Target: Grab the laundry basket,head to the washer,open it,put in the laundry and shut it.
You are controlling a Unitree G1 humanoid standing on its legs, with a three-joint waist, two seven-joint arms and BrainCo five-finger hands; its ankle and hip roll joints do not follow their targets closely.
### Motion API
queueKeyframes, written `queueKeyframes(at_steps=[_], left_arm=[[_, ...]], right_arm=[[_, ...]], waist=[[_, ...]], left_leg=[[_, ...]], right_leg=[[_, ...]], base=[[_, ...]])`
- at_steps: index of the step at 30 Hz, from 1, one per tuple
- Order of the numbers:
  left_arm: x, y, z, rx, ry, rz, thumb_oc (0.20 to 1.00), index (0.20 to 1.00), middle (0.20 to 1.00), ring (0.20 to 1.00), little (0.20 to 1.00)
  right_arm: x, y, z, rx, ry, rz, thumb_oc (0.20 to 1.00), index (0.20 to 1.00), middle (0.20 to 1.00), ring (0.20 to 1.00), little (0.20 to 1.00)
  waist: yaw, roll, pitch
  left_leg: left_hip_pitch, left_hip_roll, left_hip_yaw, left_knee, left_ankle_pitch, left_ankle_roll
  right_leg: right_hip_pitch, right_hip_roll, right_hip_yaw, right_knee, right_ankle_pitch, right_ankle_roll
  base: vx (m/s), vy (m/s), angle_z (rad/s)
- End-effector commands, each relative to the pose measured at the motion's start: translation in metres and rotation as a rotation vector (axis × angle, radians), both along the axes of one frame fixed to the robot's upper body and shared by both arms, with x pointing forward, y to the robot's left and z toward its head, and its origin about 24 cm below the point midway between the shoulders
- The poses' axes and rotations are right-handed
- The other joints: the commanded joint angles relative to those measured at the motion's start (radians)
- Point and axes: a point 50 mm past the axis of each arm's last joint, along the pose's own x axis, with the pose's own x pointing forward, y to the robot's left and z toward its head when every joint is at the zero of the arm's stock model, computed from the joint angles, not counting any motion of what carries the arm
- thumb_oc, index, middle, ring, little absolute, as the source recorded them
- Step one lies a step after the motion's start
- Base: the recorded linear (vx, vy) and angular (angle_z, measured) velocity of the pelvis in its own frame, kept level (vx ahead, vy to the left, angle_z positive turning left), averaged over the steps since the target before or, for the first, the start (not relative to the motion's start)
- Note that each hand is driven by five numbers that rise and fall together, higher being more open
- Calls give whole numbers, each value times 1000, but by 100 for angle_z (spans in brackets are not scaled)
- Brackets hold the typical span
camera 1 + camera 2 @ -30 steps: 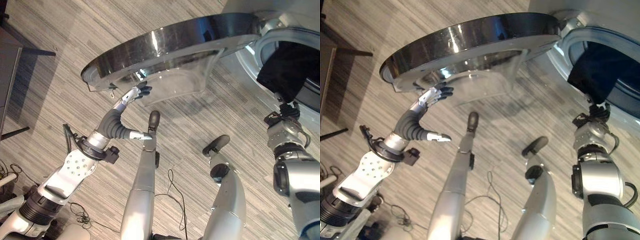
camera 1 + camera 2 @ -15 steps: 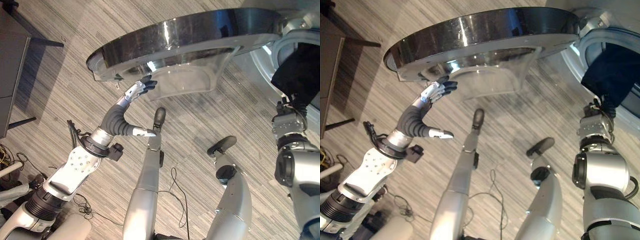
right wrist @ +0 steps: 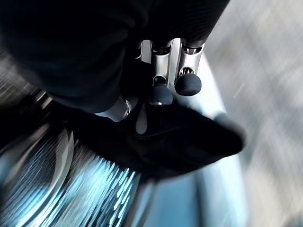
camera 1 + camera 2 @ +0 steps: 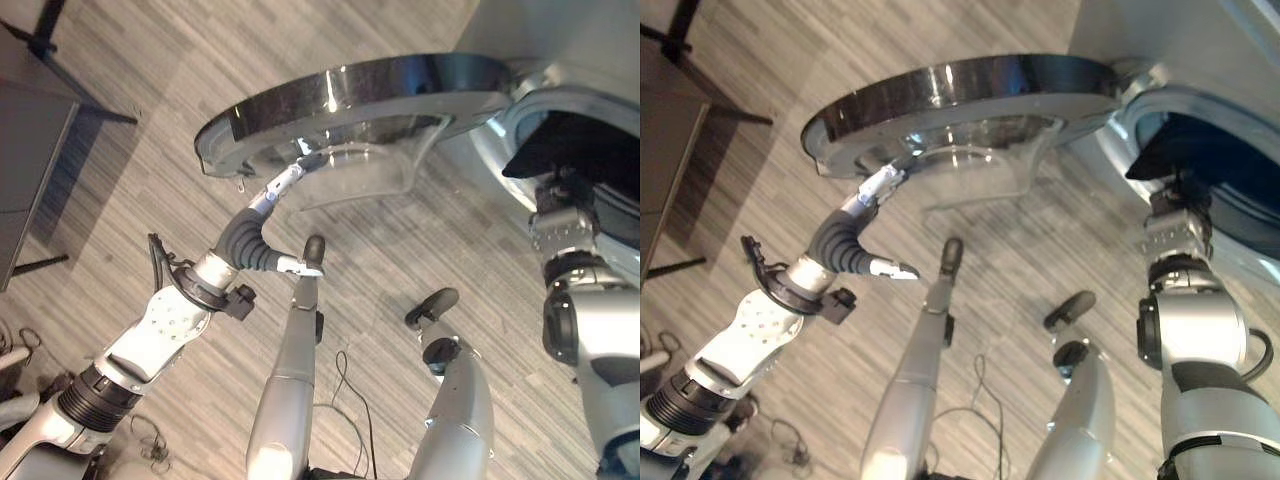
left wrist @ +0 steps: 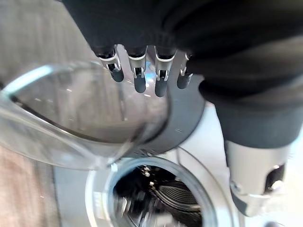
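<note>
glossy door [image 4: 360, 95], matt dark cloth [image 4: 575, 140]

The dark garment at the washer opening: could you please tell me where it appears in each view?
Left eye view: dark garment at upper right, above the right hand.
Right eye view: upper right.
Left wrist view: cannot tell.
Right wrist view: centre, past the fingers.
Shared landmark: the open washer door.

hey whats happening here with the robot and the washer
The robot is loading a front-loading white washer. Its left hand reaches straight-fingered to the underside of the open round door with a clear glass bowl. Its right hand has a dark piece of laundry at the drum opening, with the fingers curled on the cloth.
</note>
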Motion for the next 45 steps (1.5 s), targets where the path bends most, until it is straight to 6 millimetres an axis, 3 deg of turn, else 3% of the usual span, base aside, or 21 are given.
queueKeyframes(at_steps=[1, 3, 4, 8, 9, 12, 13, 14, 17, 21, 23, 27, 28, 29, 30, 31, 32, 33, 34, 40, 45], left_arm=[[-12, -7, -5, -5, 25, -68, 1000, 1000, 1000, 1000, 1000], [-13, -7, -7, -9, 44, -70, 1000, 1000, 1000, 1000, 1000], [-12, -6, -10, -24, 63, -59, 1000, 1000, 1000, 1000, 1000], [-10, -5, -8, -20, 43, -44, 1000, 1000, 1000, 1000, 1000], [-10, -4, -7, -11, 35, -34, 1000, 1000, 1000, 1000, 1000], [-7, 4, -9, -6, 24, 21, 1000, 1000, 1000, 1000, 1000], [-6, 8, -9, -15, 17, 51, 1000, 1000, 1000, 1000, 1000], [-4, 12, -9, -30, 9, 86, 1000, 1000, 1000, 1000, 1000], [-5, 15, -7, -68, -4, 104, 1000, 1000, 1000, 1000, 1000], [-8, 18, -5, -130, -39, 128, 1000, 1000, 1000, 1000, 1000], [-9, 20, -10, -140, -30, 144, 1000, 1000, 1000, 1000, 1000], [-11, 21, -21, -119, 4, 169, 1000, 1000, 1000, 1000, 1000], [-13, 24, -25, -111, 12, 183, 1000, 1000, 1000, 1000, 1000], [-14, 25, -27, -109, 19, 186, 1000, 1000, 1000, 1000, 1000], [-15, 26, -31, -92, 30, 200, 1000, 1000, 1000, 1000, 1000], [-16, 26, -32, -91, 34, 201, 1000, 1000, 1000, 1000, 1000], [-18, 28, -36, -73, 38, 221, 1000, 1000, 1000, 1000, 1000], [-18, 28, -37, -72, 42, 223, 1000, 1000, 1000, 1000, 1000], [-18, 31, -42, -67, 59, 250, 1000, 1000, 1000, 1000, 1000], [-23, 48, -52, -113, 102, 340, 1000, 1000, 1000, 1000, 1000], [-35, 75, -77, -203, 233, 478, 1000, 1000, 1000, 1000, 1000]], right_arm=[[-6, -11, 21, -62, -65, -21, 200, 200, 200, 200, 200], [-14, -25, 41, -104, -99, -68, 200, 200, 200, 200, 200], [-29, -46, 67, -140, -146, -158, 200, 200, 200, 200, 200], [-57, -80, 89, -157, -167, -297, 200, 200, 200, 200, 200], [-65, -90, 91, -183, -151, -336, 291, 291, 291, 291, 291], [-73, -104, 72, -188, -82, -379, 896, 896, 896, 896, 896], [-70, -105, 50, -127, -46, -379, 1000, 1000, 1000, 1000, 1000], [-64, -100, 17, -71, 1, -359, 1000, 1000, 1000, 1000, 1000], [-50, -80, -16, -9, -20, -301, 1000, 1000, 1000, 1000, 1000], [-33, -15, -68, -90, -100, -99, 1000, 1000, 1000, 1000, 1000], [-38, 10, -92, -136, -108, -14, 1000, 1000, 1000, 1000, 1000], [-58, 51, -144, -124, -49, 111, 1000, 1000, 1000, 1000, 1000], [-76, 79, -177, -204, 36, 259, 1000, 1000, 1000, 1000, 1000], [-78, 80, -179, -204, 44, 262, 1000, 1000, 1000, 1000, 1000], [-100, 94, -213, -166, 127, 344, 1000, 1000, 1000, 1000, 1000], [-102, 94, -215, -164, 131, 346, 1000, 1000, 1000, 1000, 1000], [-127, 109, -245, -174, 238, 444, 1000, 1000, 1000, 1000, 1000], [-128, 110, -247, -173, 242, 446, 1000, 1000, 1000, 1000, 1000], [-148, 113, -270, -214, 357, 511, 1000, 1000, 1000, 1000, 1000], [-189, 115, -288, -379, 469, 654, 1000, 1000, 1000, 1000, 1000], [-191, 99, -232, -563, 271, 587, 1000, 1000, 1000, 1000, 1000]], waist=[[16, -71, -66], [13, -82, -72], [9, -85, -72], [4, -72, -70], [2, -68, -69], [-12, -55, -68], [-19, -45, -66], [-23, -37, -65], [-28, -31, -65], [-46, -36, -64], [-61, -46, -66], [-84, -68, -84], [-99, -83, -87], [-100, -85, -91], [-115, -95, -101], [-116, -96, -103], [-130, -105, -118], [-131, -106, -118], [-139, -113, -136], [-174, -117, -163], [-216, -107, -198]], left_leg=[[38, -2, 82, 27, -148, 23], [58, -2, 82, 21, -147, 21], [68, -5, 79, 8, -143, 20], [68, -9, 77, -8, -134, 17], [64, -10, 78, -14, -130, 17], [57, -10, 86, -29, -121, 18], [55, -10, 92, -36, -117, 20], [58, -12, 97, -43, -115, 23], [68, -15, 103, -50, -115, 28], [104, -26, 119, -60, -119, 35], [125, -29, 125, -63, -121, 38], [183, -33, 136, -80, -122, 44], [216, -35, 142, -89, -123, 47], [222, -35, 143, -92, -123, 47], [253, -33, 146, -102, -122, 49], [258, -34, 146, -105, -121, 49], [302, -33, 149, -120, -120, 48], [309, -34, 149, -123, -119, 48], [354, -34, 149, -133, -121, 47], [534, -44, 160, -147, -155, 54], [720, -45, 205, -118, -238, 81]], right_leg=[[94, 62, 29, -179, -15, 75], [121, 69, 26, -192, -17, 74], [135, 74, 23, -209, -17, 73], [129, 73, 30, -212, -14, 74], [119, 69, 33, -207, -14, 73], [102, 68, 41, -204, -12, 73], [96, 68, 44, -207, -9, 73], [95, 67, 47, -217, -3, 76], [101, 69, 52, -227, 4, 77], [135, 75, 61, -262, 25, 82], [159, 81, 61, -281, 36, 84], [233, 96, 57, -340, 67, 91], [272, 107, 59, -375, 83, 97], [279, 108, 59, -380, 85, 98], [314, 112, 58, -401, 96, 101], [319, 113, 57, -404, 98, 102], [365, 118, 55, -424, 105, 106], [372, 118, 54, -427, 106, 107], [426, 121, 54, -446, 114, 109], [612, 126, 64, -493, 128, 119], [758, 111, 126, -494, 130, 135]], base=[[18, -29, -5], [0, 0, 0], [0, 0, 0], [2, 9, 1], [3, 48, 4], [1, 51, 9], [0, 74, 8], [-1, 58, -1], [-6, 63, -10], [-16, 65, -8], [-20, 61, -11], [-6, 45, -9], [3, 37, -16], [16, 63, -22], [16, 29, -17], [47, 66, -16], [35, 38, -10], [88, 77, -7], [56, 39, -1], [137, 123, -4], [123, 174, -16]])
